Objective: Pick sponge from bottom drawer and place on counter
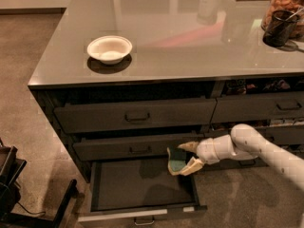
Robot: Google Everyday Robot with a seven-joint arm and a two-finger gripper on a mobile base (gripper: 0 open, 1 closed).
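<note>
sponge (177, 165) is clamped between the two fingers of the gripper (176, 160) | held over the right rear corner of the pulled-out bottom drawer (137, 190) | counter (190, 37) lies above, a white bowl (109, 49) set on it

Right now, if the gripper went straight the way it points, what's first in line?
The gripper, jaws shut on the sponge, points left above the open bottom drawer. That line looks free into the drawer; first contact would likely be its floor, but depth is unclear.
</note>
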